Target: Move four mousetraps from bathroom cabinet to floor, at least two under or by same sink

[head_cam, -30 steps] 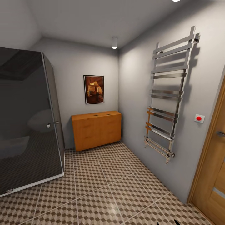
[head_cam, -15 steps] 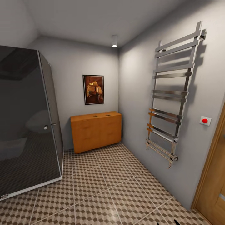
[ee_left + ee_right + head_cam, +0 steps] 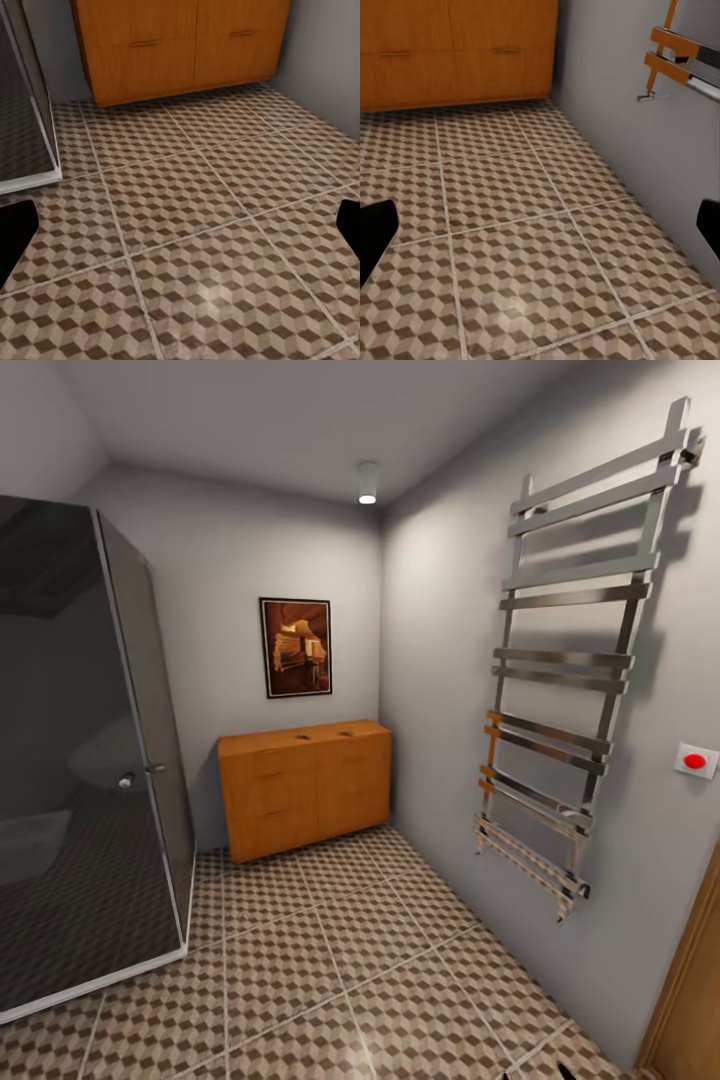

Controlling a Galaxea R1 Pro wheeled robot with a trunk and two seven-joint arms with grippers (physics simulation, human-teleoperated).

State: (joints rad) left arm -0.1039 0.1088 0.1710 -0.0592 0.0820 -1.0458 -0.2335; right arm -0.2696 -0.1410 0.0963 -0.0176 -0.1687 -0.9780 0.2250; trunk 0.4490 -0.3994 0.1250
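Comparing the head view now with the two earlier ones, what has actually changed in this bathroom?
Only the camera moved: the whole picture has shifted as the robot rolls forward and turns slightly left. The chrome ladder-shaped towel rail looms larger, and the wooden door has almost slid out at the right edge. The low orange-brown wooden cabinet, the dark glass shower cubicle and the cube-patterned tile floor stayed put. Nothing was grasped or released.

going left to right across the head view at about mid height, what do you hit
Dark glass shower enclosure → framed picture on the back wall → orange-brown cabinet → chrome towel rail on the side wall → red button → wooden door edge.
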